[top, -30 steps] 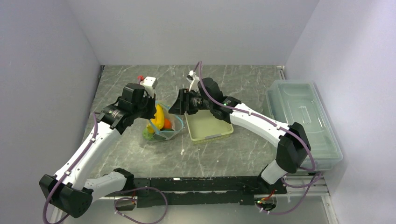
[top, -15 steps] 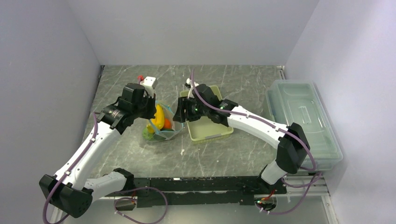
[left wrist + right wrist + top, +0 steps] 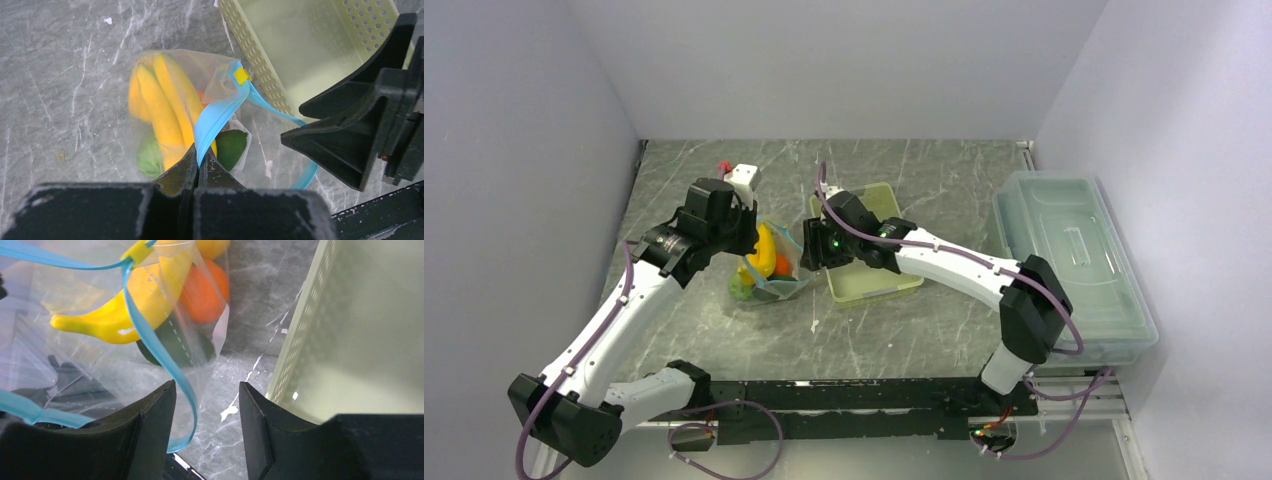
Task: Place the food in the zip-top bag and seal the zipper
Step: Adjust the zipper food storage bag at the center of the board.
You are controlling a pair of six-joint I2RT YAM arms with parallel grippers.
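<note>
**Bag** (image 3: 774, 285): clear plastic, on desk (image 3: 904, 330) centre-left, just beside the basket's (image 3: 874, 280) left side. Mouth gaping.
**Contents:** bananas (image 3: 160, 107), orange fruit (image 3: 207, 285), green ball (image 3: 232, 146). All inside bag.
**Zipper** (image 3: 217, 115): blue strip; its two sides spread apart from yellow slider (image 3: 242, 75), so unsealed.
**L pincer** (image 3: 200, 161): closed, pinching zipper strip.
**R pincer** (image 3: 205, 412): fingers spread, gripping nothing. One zipper side hangs in the gap, close by one finger; contact cannot be told.
**Basket:** pale green, perforated; nothing visible inside.
**Lidded box** (image 3: 1074, 250): clear, far right of desk, well apart from bag.
</note>
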